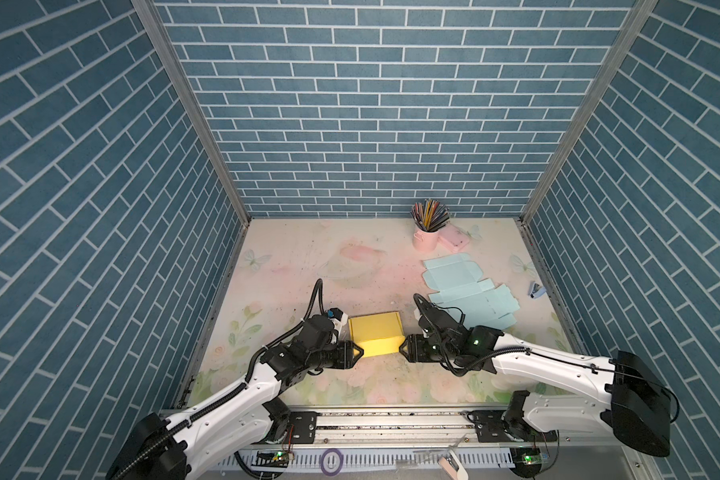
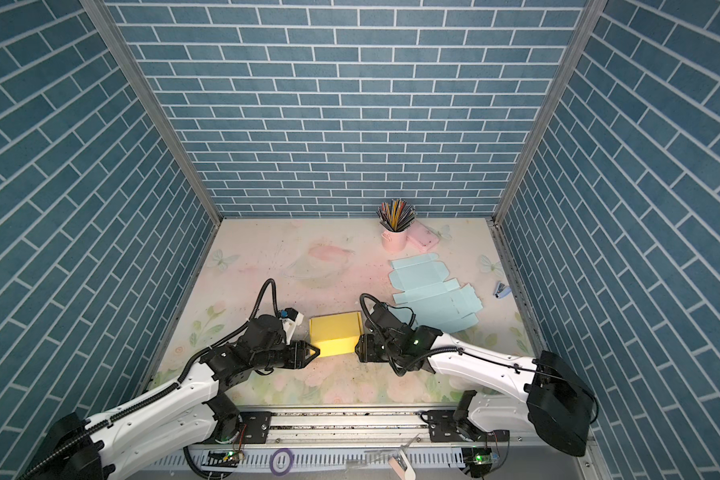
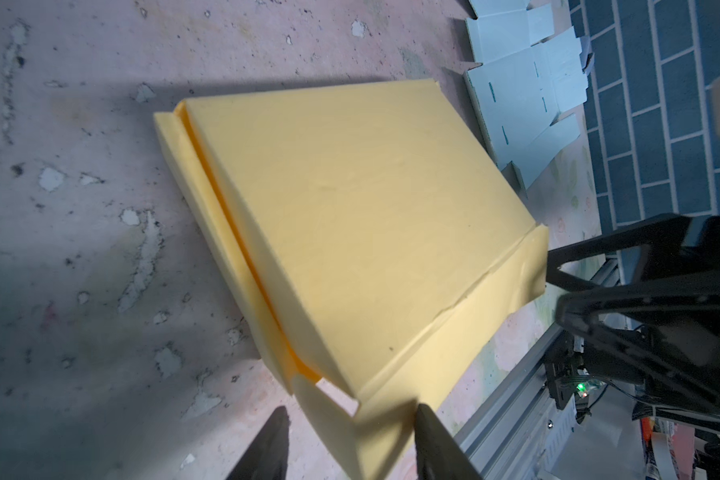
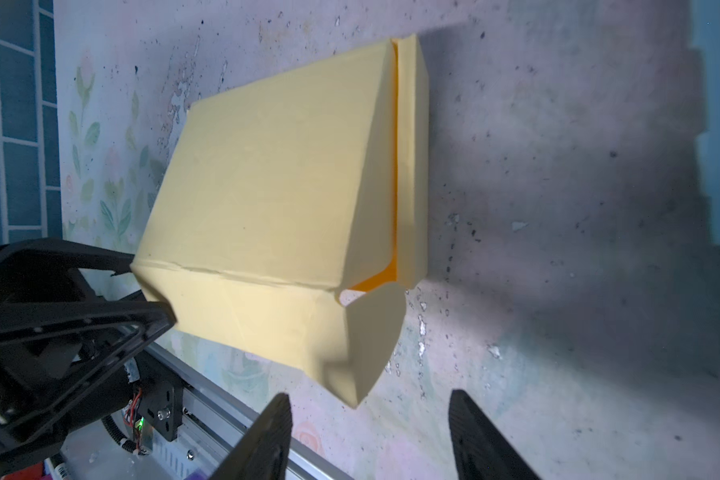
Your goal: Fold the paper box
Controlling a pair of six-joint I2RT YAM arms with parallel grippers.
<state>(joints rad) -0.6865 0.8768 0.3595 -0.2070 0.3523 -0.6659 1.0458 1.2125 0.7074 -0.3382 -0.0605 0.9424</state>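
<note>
- Item: folded yellow paper box (image 1: 377,338), on floral table mat (image 1: 308,257), near its front edge.
- Left gripper (image 1: 360,352): jaws parted around its near corner, not clamping.
- Right gripper (image 1: 400,347): jaws part open at the box's right end, not clamping.
- Step, we judge: final; gaping side seam (image 4: 395,166) wants pressing shut.

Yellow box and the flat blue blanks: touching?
Apart. Both top views show bare table between the yellow box and the flat blue blanks.
</note>
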